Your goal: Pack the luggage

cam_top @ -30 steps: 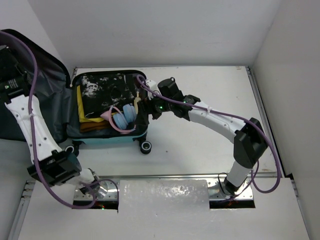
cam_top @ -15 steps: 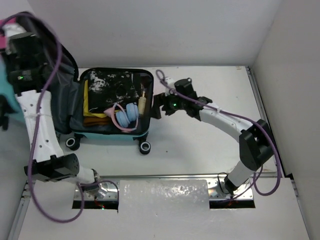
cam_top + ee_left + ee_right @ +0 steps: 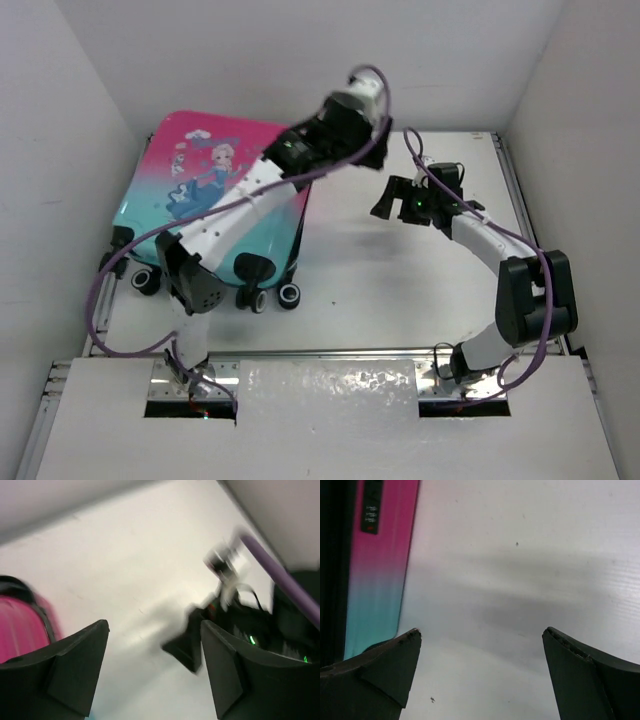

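Observation:
The luggage [image 3: 200, 190] lies closed at the table's left, its pink-to-teal princess shell facing up and its black wheels [image 3: 290, 295] toward me. My left arm reaches across its lid; my left gripper [image 3: 350, 110] is raised past the luggage's far right corner, open and empty [image 3: 155, 670]. The pink shell shows at the left edge of the left wrist view [image 3: 17, 625]. My right gripper [image 3: 385, 205] hovers over bare table right of the luggage, open and empty [image 3: 480, 675]. The luggage's side shows at the left of the right wrist view [image 3: 380, 570].
White walls enclose the table on the left, back and right. A metal rail [image 3: 520, 200] runs along the table's right edge. Bare white table [image 3: 400, 270] lies right of the luggage. Purple cables [image 3: 420, 160] trail from both arms.
The luggage was open with clothes and headphones inside; my left arm swung the lid over and it is now closed. My right gripper drew back to the right, away from the case.

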Tool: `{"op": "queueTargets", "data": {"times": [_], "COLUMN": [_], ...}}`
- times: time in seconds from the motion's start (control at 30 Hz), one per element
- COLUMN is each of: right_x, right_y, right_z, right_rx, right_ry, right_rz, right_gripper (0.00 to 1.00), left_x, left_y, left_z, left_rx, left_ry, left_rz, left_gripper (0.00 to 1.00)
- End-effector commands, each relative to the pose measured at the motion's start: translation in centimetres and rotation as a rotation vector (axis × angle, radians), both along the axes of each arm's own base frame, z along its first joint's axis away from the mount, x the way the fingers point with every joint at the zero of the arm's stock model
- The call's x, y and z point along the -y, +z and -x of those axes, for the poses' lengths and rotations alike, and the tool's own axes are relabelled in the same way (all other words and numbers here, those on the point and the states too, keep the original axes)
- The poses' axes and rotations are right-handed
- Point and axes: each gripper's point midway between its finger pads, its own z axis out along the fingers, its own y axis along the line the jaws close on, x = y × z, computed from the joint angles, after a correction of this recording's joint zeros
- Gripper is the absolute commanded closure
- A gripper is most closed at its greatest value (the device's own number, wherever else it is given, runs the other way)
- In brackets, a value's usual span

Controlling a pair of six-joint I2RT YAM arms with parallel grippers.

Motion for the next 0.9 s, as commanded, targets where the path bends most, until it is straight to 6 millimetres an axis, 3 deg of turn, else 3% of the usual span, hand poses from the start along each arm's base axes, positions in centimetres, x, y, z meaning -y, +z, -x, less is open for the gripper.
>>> {"op": "queueTargets", "data": {"times": [0.0, 0.03, 0.07, 0.13, 0.17, 0.23, 0.27, 0.3, 0.33, 0.4, 0.43, 0.47, 0.53, 0.57, 0.63, 0.67, 0.73, 0.77, 0.8, 0.83, 0.87], "right_x": [0.1, -0.5, -0.5, -0.9, -1.6, -4.8, -5.6, -8.5, -9.5, -10.8, -11.9, -12.4, -14.6, -15.5, -18.3, -19.6, -20.8, -21.1, -21.2, -21.1, -20.9], "right_y": [-0.7, -0.6, -0.9, -1.5, -1.8, -1.9, -2.2, -2.3, -2.4, -3.8, -3.0, -4.2, -3.8, -4.0, -3.7, -3.8, -3.5, -3.5, -3.4, -3.6, -3.7], "right_z": [0.3, 0.2, 0.4, 1.1, 1.6, 3.1, 3.5, 5.1, 5.8, 7.2, 6.5, 6.7, 6.5, 6.6, 6.6, 6.0, 4.6, 1.8, 0.6, -0.9, -3.9], "right_rx": [-0.008, 0.01, 0.005, 0.004, -0.005, 0.011, 0.019, 0.036, 0.037, 0.017, 0.064, 0.008, 0.016, -0.014, -0.008, -0.026, -0.039, -0.05, -0.05, -0.056, -0.091], "right_ry": [-0.02, -0.001, -0.006, 0.006, 0.02, 0.102, 0.109, 0.178, 0.183, 0.157, 0.145, 0.11, 0.129, 0.129, 0.189, 0.194, 0.208, 0.179, 0.189, 0.187, 0.164], "right_rz": [-0.014, -0.034, -0.02, -0.002, -0.004, -0.001, 0.035, 0.043, 0.039, 0.025, -0.035, -0.074, -0.14, -0.16, -0.201, -0.221, -0.254, -0.248, -0.248, -0.228, -0.19], "right_gripper": [0.01, 0.01, 0.01, 0.01, 0.01, 0.01, 0.01, 0.01, 0.01, 0.01, 0.01, 0.01, 0.01, 0.01, 0.01, 0.01, 0.01, 0.01, 0.01, 0.01, 0.01], "left_x": [-2.1, -5.9, -12.1, -19.5, -27.0, -34.7, -40.9, -44.0, -49.4, -53.7, -55.6, -58.4, -60.7, -61.5, -61.0, -60.0, -58.2, -56.7, -54.7, -52.5, -48.2], "left_y": [9.6, 11.2, 11.8, 11.5, 9.9, 6.8, 3.6, 1.8, -1.6, -4.6, -5.7, -7.5, -8.8, -10.8, -13.2, -16.0, -21.0, -22.4, -25.6, -27.2, -27.3], "left_z": [3.9, 2.8, 2.1, 1.0, 0.1, 0.1, 0.3, 0.6, 1.7, 3.4, 4.5, 6.5, 8.2, 8.4, 7.1, 6.0, 5.9, 5.0, 5.3, 4.8, 2.8], "left_rx": [0.127, 0.183, 0.208, 0.201, 0.197, 0.156, 0.095, 0.049, -0.033, -0.105, -0.125, -0.15, -0.136, -0.184, -0.258, -0.329, -0.457, -0.493, -0.582, -0.62, -0.626], "left_ry": [-0.006, 0.151, 0.286, 0.455, 0.637, 0.853, 1.016, 1.085, 1.215, 1.341, 1.437, 1.566, 1.715, 1.732, 1.645, 1.576, 1.479, 1.39, 1.29, 1.178, 0.943], "left_rz": [0.206, 0.23, 0.241, 0.269, 0.232, 0.148, 0.098, 0.085, 0.073, 0.094, 0.129, 0.126, 0.127, 0.114, 0.105, 0.131, 0.15, 0.197, 0.209, 0.27, 0.443], "left_gripper": [0.26, 0.16, 0.12, 0.11, 0.1, 0.06, 0.06, 0.05, 0.05, 0.05, 0.05, 0.05, 0.02, 0.02, 0.03, 0.03, 0.03, 0.04, 0.04, 0.04, 0.06]}}
